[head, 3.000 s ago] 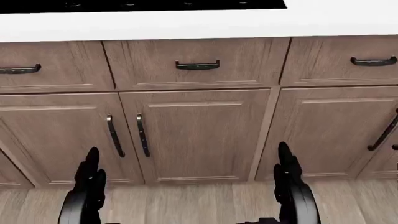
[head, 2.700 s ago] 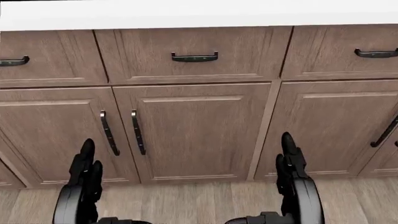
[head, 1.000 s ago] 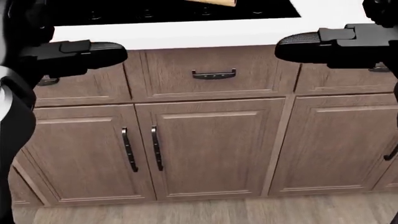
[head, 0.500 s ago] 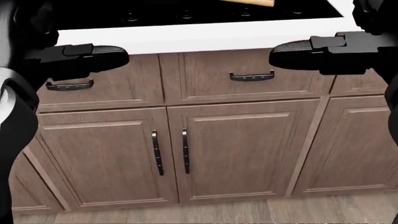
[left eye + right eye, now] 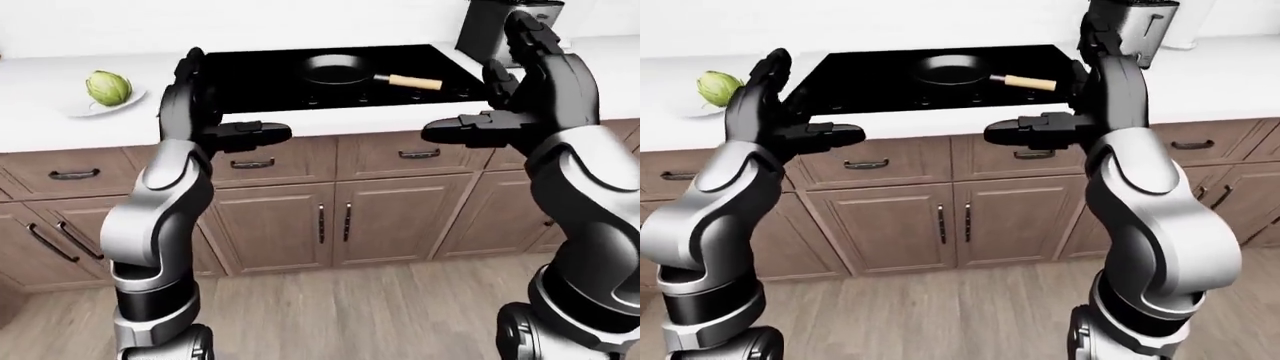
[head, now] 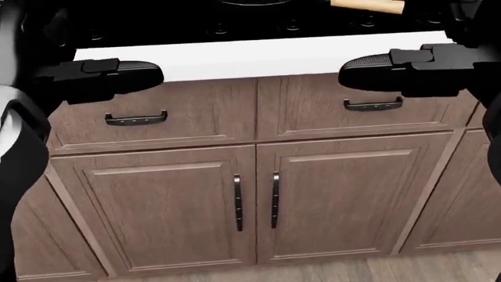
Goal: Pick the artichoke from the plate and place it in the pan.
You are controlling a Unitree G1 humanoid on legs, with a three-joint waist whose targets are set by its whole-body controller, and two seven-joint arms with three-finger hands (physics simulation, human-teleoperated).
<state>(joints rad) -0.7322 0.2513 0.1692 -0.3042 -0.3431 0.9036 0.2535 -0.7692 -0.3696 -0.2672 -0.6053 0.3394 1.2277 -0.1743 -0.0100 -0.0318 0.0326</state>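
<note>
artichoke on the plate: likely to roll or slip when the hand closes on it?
The artichoke looks round and bulbous, so it may roll if nudged sideways. It sits on a shallow plate with a low rim, which probably won't stop it. Its surface looks leafy in this render, though three fingers might slip; both hands are open and away from it.

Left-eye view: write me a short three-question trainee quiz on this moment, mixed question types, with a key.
1. True or false: the artichoke lies in the pan.
2. The pan's wooden handle points toward the view's: A) left B) right C) bottom
3. What does the left hand hold?

Key:
1. False; it sits on the plate, left of the stove.
2. B
3. Nothing; both it and the right hand are raised, open and empty.
</note>
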